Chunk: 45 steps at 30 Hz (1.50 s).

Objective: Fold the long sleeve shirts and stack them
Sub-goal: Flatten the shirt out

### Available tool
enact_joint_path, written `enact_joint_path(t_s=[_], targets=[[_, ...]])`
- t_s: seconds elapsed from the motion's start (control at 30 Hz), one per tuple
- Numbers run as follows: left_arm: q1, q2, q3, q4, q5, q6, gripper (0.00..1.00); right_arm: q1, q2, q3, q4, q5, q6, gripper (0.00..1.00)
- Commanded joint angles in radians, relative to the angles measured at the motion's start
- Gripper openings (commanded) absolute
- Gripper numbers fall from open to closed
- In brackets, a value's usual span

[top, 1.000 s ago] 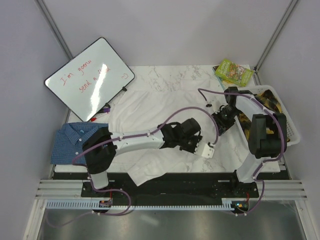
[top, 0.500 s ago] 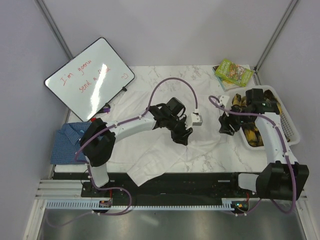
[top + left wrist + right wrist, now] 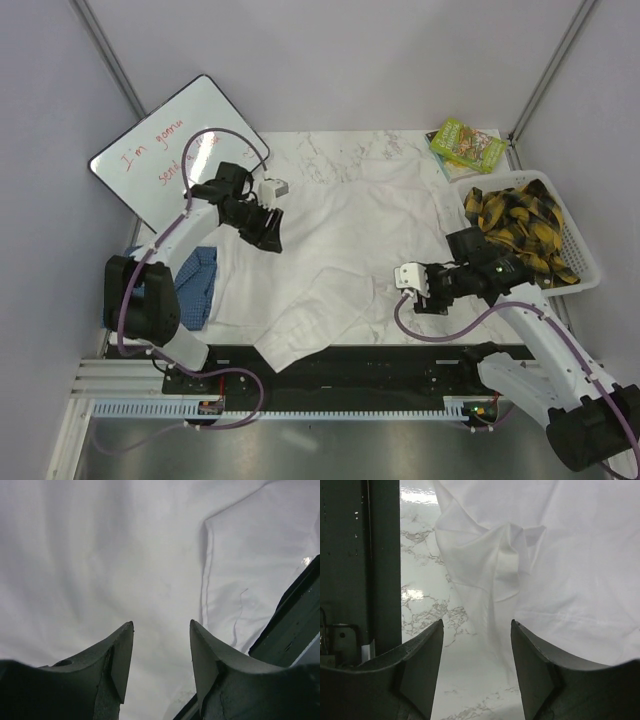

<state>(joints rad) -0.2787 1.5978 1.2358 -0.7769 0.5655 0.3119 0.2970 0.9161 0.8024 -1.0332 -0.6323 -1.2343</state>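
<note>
- The white shirt (image 3: 340, 250) lies spread and rumpled over the middle of the marble tabletop (image 3: 330, 145). One loose end hangs off the near edge, towards the left.
- From where I stand, its long axis looks to run slantwise, from that hanging near-left end up to the far right. The cloth is too creased for me to be sure.
- The left tool (image 3: 270, 235) hangs over the shirt's far-left part. Its fingers are apart with nothing between them, only white cloth below.
- The right tool (image 3: 430, 298) hangs above the shirt's near-right edge, fingers likewise parted and empty.
- Straight ahead of the right tool is a bunched fold (image 3: 495, 555) of the white cloth, with bare marble just beside it. I'd judge the right arm the nearer one to that corner.
- The blue check shirt (image 3: 197, 285) sits at the tabletop's left edge, just beside the white one and partly behind the left arm, so that arm is far closer to it.
- A basket (image 3: 585, 268) holding a yellow-and-black plaid cloth (image 3: 515, 220) stands at the right, apart from both shirts.
</note>
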Motion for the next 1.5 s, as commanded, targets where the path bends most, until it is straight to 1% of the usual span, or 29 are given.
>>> enact_joint_path(t_s=[0.0,0.13,0.23,0.27,0.33,0.37,0.43,0.47,0.53,0.57,0.63,0.67,0.7,0.73,0.8,0.9,0.93,1.03,1.1,1.13,1.17,1.2,1.23,1.3,1.33,1.37,1.4,1.47], targets=[[0.061,-0.082,-0.061,-0.104,-0.091,0.093,0.56,0.106,0.001,-0.035,0.176,0.077,0.111,0.63],[0.119,-0.095,-0.091,-0.102,-0.111,0.11,0.56,0.2,0.044,-0.058,0.271,0.175,0.171,0.58],[0.141,-0.091,-0.102,-0.101,-0.137,0.115,0.56,0.232,0.085,-0.065,0.318,0.219,0.2,0.46],[0.144,-0.088,-0.105,-0.099,-0.154,0.122,0.56,0.234,0.105,-0.065,0.329,0.233,0.206,0.38],[0.148,-0.075,-0.11,-0.096,-0.174,0.125,0.56,0.241,0.118,-0.057,0.326,0.258,0.203,0.29],[0.154,-0.068,-0.113,-0.094,-0.185,0.127,0.56,0.24,0.118,-0.054,0.299,0.275,0.194,0.17],[0.157,-0.044,-0.113,-0.088,-0.194,0.131,0.56,0.24,0.101,-0.045,0.254,0.276,0.153,0.08],[0.161,-0.036,-0.114,-0.085,-0.202,0.135,0.56,0.24,0.077,-0.042,0.201,0.272,0.138,0.0],[0.161,-0.019,-0.116,-0.067,-0.213,0.141,0.54,0.24,0.044,-0.032,0.147,0.279,0.093,0.0],[0.161,-0.003,-0.124,-0.059,-0.232,0.151,0.53,0.24,0.04,-0.026,0.083,0.29,0.073,0.0],[0.159,0.017,-0.133,-0.038,-0.257,0.164,0.42,0.24,0.02,-0.009,-0.018,0.296,0.023,0.0],[0.159,0.036,-0.143,-0.03,-0.285,0.171,0.38,0.238,0.011,-0.006,-0.049,0.295,0.003,0.0],[0.159,0.05,-0.15,-0.022,-0.3,0.174,0.32,0.24,0.001,-0.005,-0.076,0.286,-0.013,0.0],[0.159,0.06,-0.153,-0.004,-0.315,0.176,0.29,0.24,-0.015,-0.005,-0.127,0.278,-0.06,0.0],[0.161,0.105,-0.16,0.014,-0.367,0.181,0.26,0.24,-0.022,-0.006,-0.18,0.269,-0.108,0.0],[0.171,0.158,-0.151,0.045,-0.424,0.185,0.2,0.24,-0.002,-0.011,-0.269,0.298,-0.198,0.0],[0.174,0.172,-0.147,0.053,-0.437,0.184,0.19,0.24,0.012,-0.012,-0.321,0.325,-0.223,0.0],[0.188,0.217,-0.115,0.057,-0.461,0.174,0.15,0.24,0.006,-0.011,-0.393,0.344,-0.306,0.0],[0.191,0.24,-0.09,0.056,-0.467,0.162,0.14,0.24,-0.009,-0.006,-0.407,0.341,-0.349,0.0],[0.193,0.246,-0.081,0.056,-0.467,0.153,0.14,0.24,-0.025,-0.006,-0.407,0.345,-0.356,0.01],[0.193,0.252,-0.067,0.053,-0.455,0.15,0.13,0.24,-0.032,-0.005,-0.397,0.348,-0.353,0.08],[0.193,0.254,-0.061,0.045,-0.446,0.15,0.13,0.238,-0.037,0.01,-0.383,0.353,-0.309,0.18],[0.193,0.249,-0.056,0.042,-0.426,0.147,0.14,0.238,-0.037,0.027,-0.352,0.358,-0.282,0.37],[0.193,0.232,-0.047,0.024,-0.388,0.15,0.19,0.238,-0.02,0.104,-0.34,0.349,-0.22,0.5],[0.193,0.202,-0.045,0.018,-0.348,0.157,0.22,0.237,-0.014,0.131,-0.321,0.342,-0.144,0.62],[0.193,0.185,-0.039,0.011,-0.322,0.159,0.31,0.235,-0.01,0.156,-0.318,0.327,-0.119,0.63],[0.193,0.166,-0.033,-0.019,-0.284,0.167,0.36,0.228,-0.005,0.197,-0.317,0.319,-0.105,0.64],[0.193,0.107,-0.026,-0.024,-0.225,0.167,0.45,0.212,0.007,0.225,-0.26,0.306,-0.013,0.66]])
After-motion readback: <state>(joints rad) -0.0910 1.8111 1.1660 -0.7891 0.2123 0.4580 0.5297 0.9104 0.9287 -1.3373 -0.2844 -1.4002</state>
